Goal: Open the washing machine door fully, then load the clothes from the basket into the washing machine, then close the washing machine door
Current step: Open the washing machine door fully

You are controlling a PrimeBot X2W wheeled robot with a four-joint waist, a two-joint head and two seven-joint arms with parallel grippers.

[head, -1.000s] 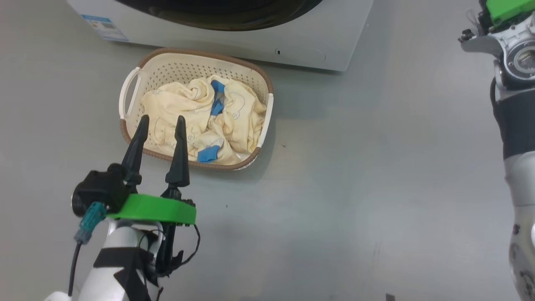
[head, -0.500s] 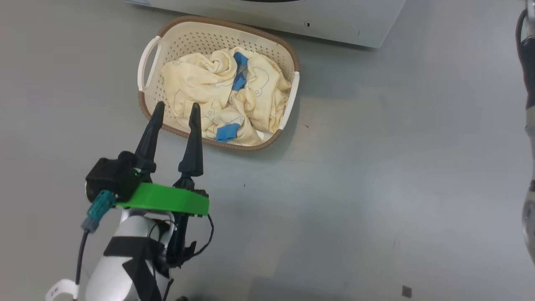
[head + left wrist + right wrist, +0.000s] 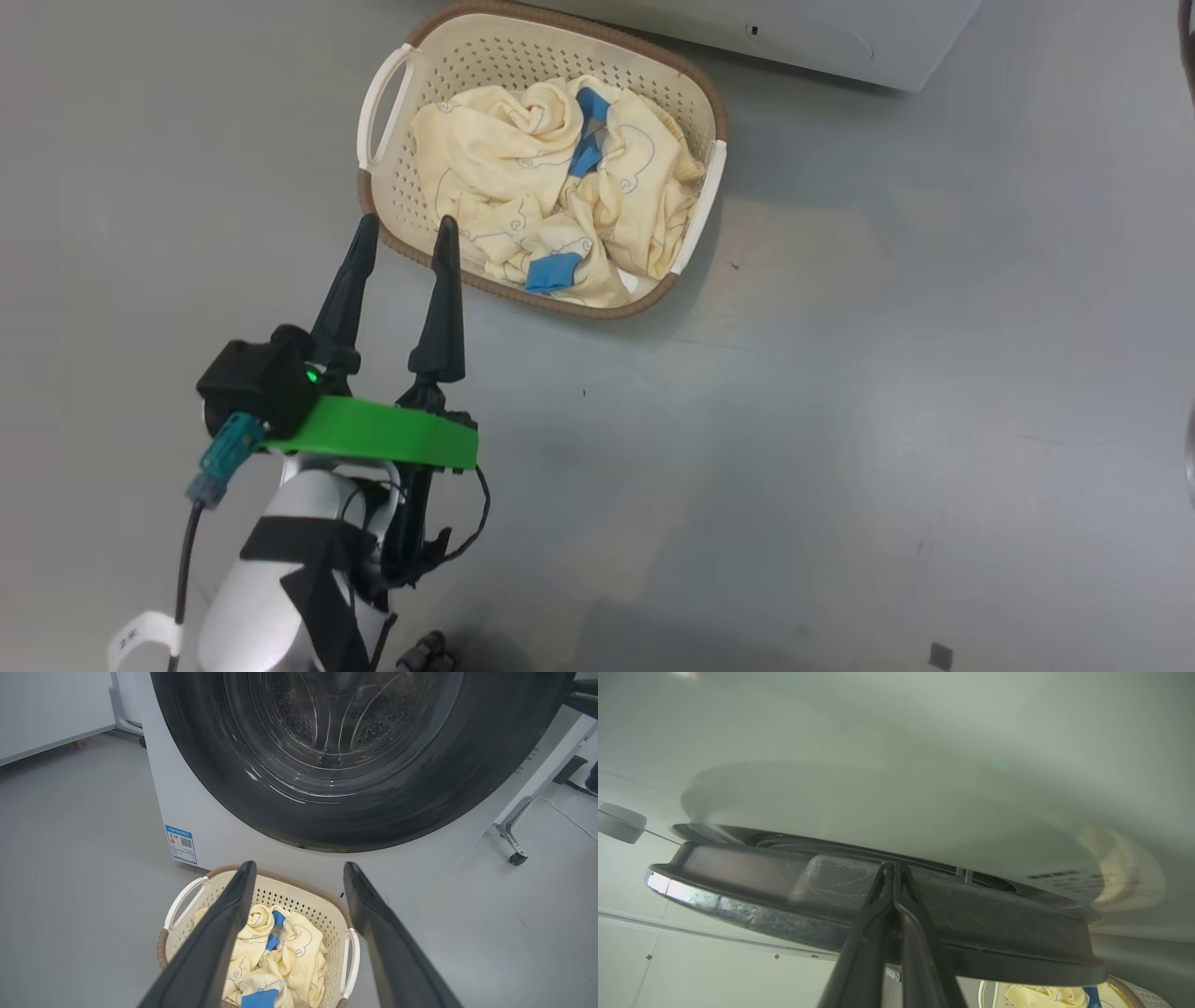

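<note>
From the head view, our frame has swung over the last second. The basket (image 3: 560,304) now sits higher and further right, and the washing machine (image 3: 840,37) has shrunk to a strip along the top edge. That is the camera turning, not the laundry moving. The left hand (image 3: 406,221) hovers with its two fingers spread, tips over the basket's near-left rim and gripping nothing. The clothes (image 3: 523,177) lie heaped inside the basket on the grey floor (image 3: 840,420), so we judge that loading has not begun. In the left wrist view, the spread fingers frame the basket, which stands just in front of the washer. Behind it the washing machine door (image 3: 196,756) stands ajar from the white front, the drum dim through the glass. A blue label (image 3: 181,843) marks the washer's lower corner, and a wheeled stand leg (image 3: 514,844) stands off to one side. In the right wrist view, the right hand (image 3: 893,865) has its fingers pressed together, tips against the door's dark rim above the chrome trim and pinching nothing. We can see that the door has cracked open. In our judgement the door comes first. The left arm, poised in front of the washer, may have to give way as the door swings out.
</note>
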